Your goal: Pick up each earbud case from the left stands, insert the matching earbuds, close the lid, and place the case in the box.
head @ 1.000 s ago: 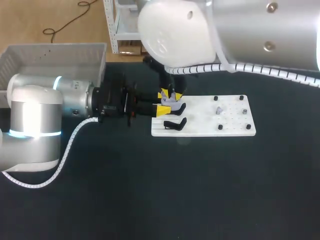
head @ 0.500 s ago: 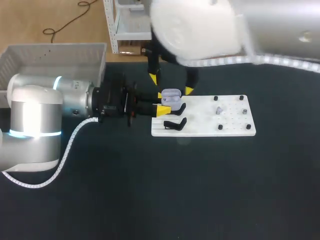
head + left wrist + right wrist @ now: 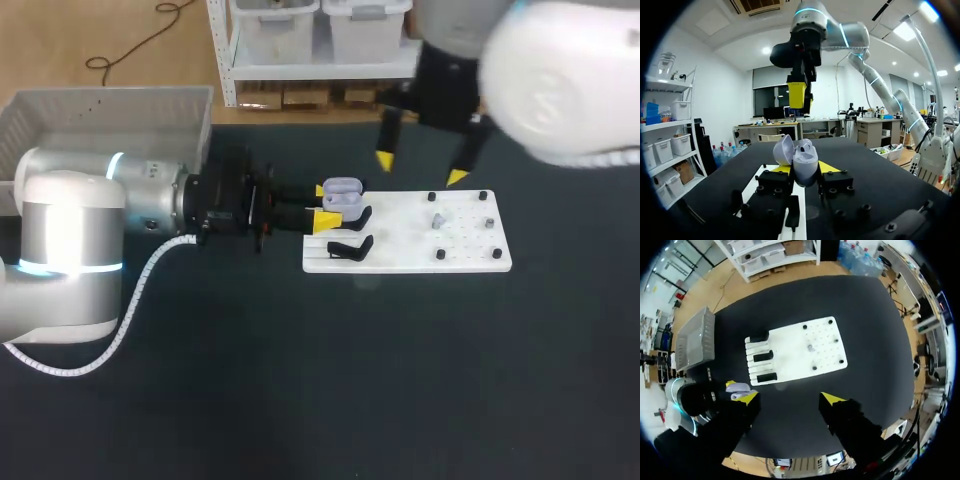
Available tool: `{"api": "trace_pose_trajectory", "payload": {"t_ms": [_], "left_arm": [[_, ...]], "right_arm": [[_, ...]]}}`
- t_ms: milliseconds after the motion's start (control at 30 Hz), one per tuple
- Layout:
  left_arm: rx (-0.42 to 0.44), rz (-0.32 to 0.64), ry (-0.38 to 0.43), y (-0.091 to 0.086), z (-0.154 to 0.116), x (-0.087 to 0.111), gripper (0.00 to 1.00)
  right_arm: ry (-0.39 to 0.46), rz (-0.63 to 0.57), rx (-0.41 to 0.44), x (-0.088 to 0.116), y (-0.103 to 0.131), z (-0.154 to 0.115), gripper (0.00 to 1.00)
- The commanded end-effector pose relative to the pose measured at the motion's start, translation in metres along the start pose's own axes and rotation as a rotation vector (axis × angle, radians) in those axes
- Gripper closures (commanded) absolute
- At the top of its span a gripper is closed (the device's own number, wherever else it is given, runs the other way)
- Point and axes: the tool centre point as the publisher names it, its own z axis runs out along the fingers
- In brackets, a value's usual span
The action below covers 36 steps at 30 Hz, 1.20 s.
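My left gripper (image 3: pixel 324 206) is shut on a lavender earbud case (image 3: pixel 342 195), held just over the left end of the white board (image 3: pixel 470 255). In the left wrist view the case (image 3: pixel 803 161) stands with its lid open between the yellow tips of the left gripper (image 3: pixel 805 168). My right gripper (image 3: pixel 420 168) hangs open and empty high above the board's far edge, to the right of the case. From the right wrist view the right gripper (image 3: pixel 790 398) looks down on the board (image 3: pixel 825 360), a small earbud (image 3: pixel 810 346) on it and the case (image 3: pixel 738 387).
Black stands (image 3: pixel 350 248) sit on the board's left end, also seen as stands (image 3: pixel 762 356) from above. Small black pegs (image 3: pixel 440 254) dot the board's right part, with an earbud (image 3: pixel 438 221) among them. A grey box (image 3: pixel 100 110) stands at the far left.
My right gripper was shut at the case, then opened, rose and drew away to the right. The left arm has kept still with the case.
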Motion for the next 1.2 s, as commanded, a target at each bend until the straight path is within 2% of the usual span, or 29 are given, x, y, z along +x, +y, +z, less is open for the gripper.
{"api": "trace_pose_trajectory", "payload": {"t_ms": [33, 100, 267, 467, 567, 600, 733, 867, 933, 1033, 1200], "left_arm": [[-0.003, 0.002, -0.001, -0.001, 0.0, 0.0, 1.0], [-0.003, 0.002, -0.001, -0.001, 0.0, 0.0, 1.0], [-0.003, 0.002, -0.001, -0.001, 0.0, 0.0, 1.0], [-0.003, 0.002, -0.001, -0.001, 0.0, 0.0, 1.0], [-0.003, 0.002, -0.001, -0.001, 0.0, 0.0, 1.0], [-0.003, 0.002, -0.001, -0.001, 0.0, 0.0, 1.0], [-0.003, 0.002, -0.001, -0.001, 0.0, 0.0, 1.0], [-0.003, 0.002, -0.001, -0.001, 0.0, 0.0, 1.0], [-0.003, 0.002, -0.001, -0.001, 0.0, 0.0, 1.0], [-0.003, 0.002, -0.001, -0.001, 0.0, 0.0, 1.0], [-0.003, 0.002, -0.001, -0.001, 0.0, 0.0, 1.0]], "right_arm": [[-0.033, -0.047, -0.163, 0.0, -0.031, 0.001, 0.23], [-0.033, -0.082, -0.12, -0.005, -0.038, 0.008, 0.26], [-0.009, -0.141, -0.039, -0.016, -0.052, 0.037, 0.23], [0.008, -0.109, 0.021, -0.026, -0.057, 0.07, 0.24], [0.032, -0.089, 0.062, -0.027, -0.054, 0.084, 0.32], [0.038, -0.09, 0.071, -0.028, -0.053, 0.09, 0.31], [0.05, -0.084, 0.066, -0.031, -0.055, 0.108, 0.33], [0.032, -0.079, 0.057, -0.035, -0.059, 0.12, 0.51], [0.028, -0.077, 0.056, -0.037, -0.062, 0.125, 0.53], [0.022, -0.068, 0.045, -0.041, -0.066, 0.132, 0.54], [0.026, -0.067, 0.036, -0.046, -0.066, 0.146, 0.48]]}}
